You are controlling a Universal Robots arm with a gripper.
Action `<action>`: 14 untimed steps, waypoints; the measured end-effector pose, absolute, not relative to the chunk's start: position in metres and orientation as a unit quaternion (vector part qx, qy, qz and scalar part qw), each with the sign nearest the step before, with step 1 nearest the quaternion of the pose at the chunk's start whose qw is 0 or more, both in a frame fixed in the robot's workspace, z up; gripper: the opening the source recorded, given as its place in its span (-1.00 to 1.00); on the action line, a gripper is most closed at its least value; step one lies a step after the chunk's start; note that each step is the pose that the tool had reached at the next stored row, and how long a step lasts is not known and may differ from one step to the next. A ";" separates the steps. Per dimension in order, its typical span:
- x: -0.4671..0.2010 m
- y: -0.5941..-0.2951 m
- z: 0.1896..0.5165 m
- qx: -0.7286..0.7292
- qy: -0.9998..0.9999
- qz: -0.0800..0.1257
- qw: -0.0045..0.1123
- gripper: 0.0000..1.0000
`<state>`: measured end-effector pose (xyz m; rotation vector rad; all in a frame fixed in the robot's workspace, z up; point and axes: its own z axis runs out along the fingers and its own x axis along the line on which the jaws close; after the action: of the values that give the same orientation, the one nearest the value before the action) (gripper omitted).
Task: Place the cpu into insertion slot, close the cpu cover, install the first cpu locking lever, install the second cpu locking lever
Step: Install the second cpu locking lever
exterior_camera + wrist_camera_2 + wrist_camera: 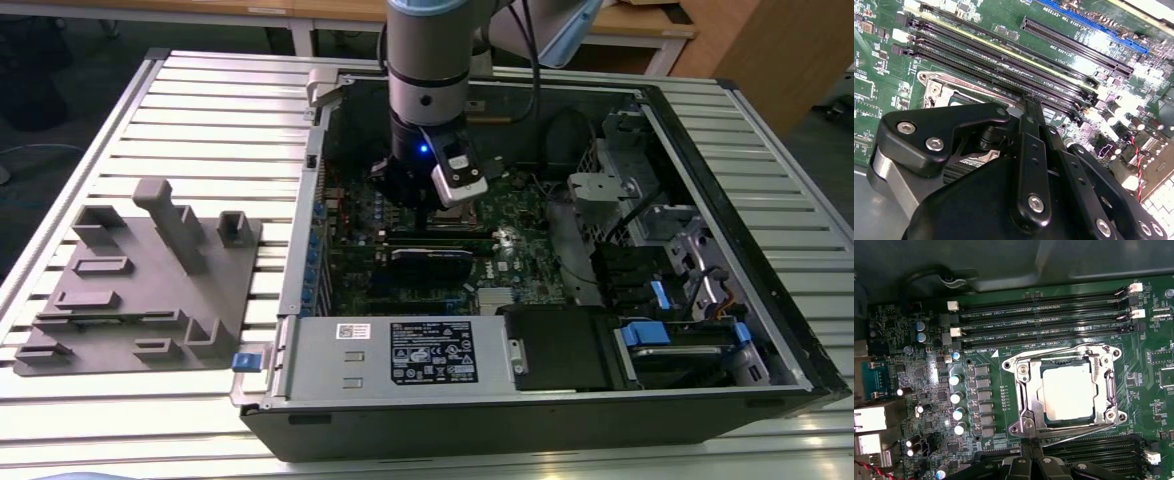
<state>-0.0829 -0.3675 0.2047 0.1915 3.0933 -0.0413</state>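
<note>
Cpu: seated in insertion slot, cpu cover down over it. Claw: fingers together, empty, at socket edge by locking lever. Judgement: press lever squarely, keep it from slipping off.

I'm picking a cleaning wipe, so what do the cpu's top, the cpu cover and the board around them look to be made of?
The cpu top looks like dull, pale grey metal, flat and matte. The cpu cover framing it seems to be bright silvery sheet metal, with sharp glints along its edges. The circuit board looks like glossy green laminate, probably lacquered fibreglass, though that is only its look.
</note>
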 end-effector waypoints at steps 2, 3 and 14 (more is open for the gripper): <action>-0.083 -0.368 0.205 0.062 0.998 -0.010 0.021 -0.79; -0.083 -0.368 0.205 0.062 0.998 -0.008 0.021 -0.79; -0.083 -0.368 0.204 0.062 0.998 -0.003 0.020 -0.79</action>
<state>-0.0830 -0.3684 0.2037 0.1920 3.0950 -0.0082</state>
